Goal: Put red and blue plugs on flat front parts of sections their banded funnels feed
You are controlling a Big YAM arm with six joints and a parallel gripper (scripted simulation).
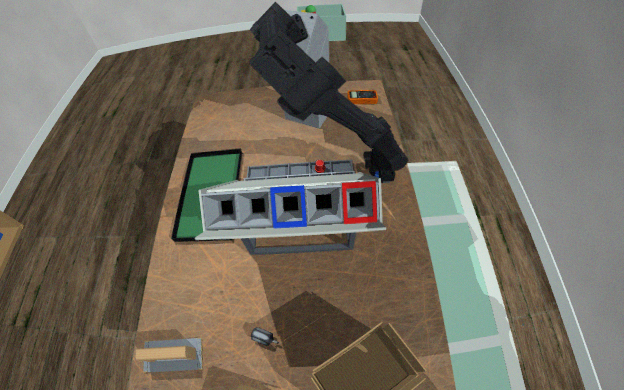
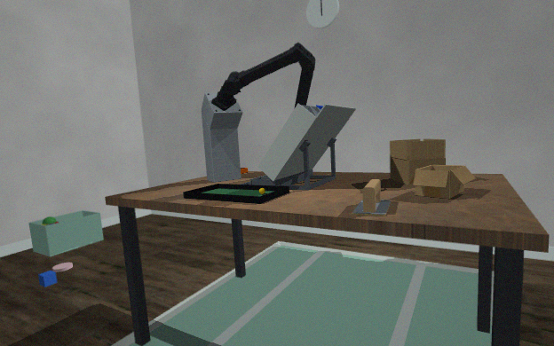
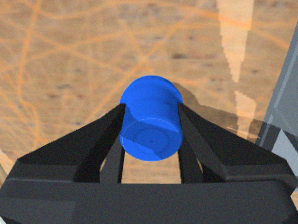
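My gripper (image 3: 151, 112) is shut on the blue plug (image 3: 150, 117) and holds it above the table, clear of the surface. In the overhead view the gripper (image 1: 382, 169) is at the right end of the funnel rack, just behind the red-banded funnel (image 1: 359, 201). The blue-banded funnel (image 1: 289, 205) is the middle one of the row. The red plug (image 1: 319, 166) stands on the flat front part of the sectioned tray (image 1: 300, 170) behind the cover, in a section right of the middle. A yellow marble (image 2: 261, 191) lies in the green marble tray (image 2: 236, 192).
The green tray (image 1: 209, 191) lies left of the rack. An orange meter (image 1: 363, 96) is by the arm's base. A wooden block on a grey plate (image 1: 172, 354), a small grey cylinder (image 1: 263, 337) and open cardboard boxes (image 1: 368, 362) are at the near side.
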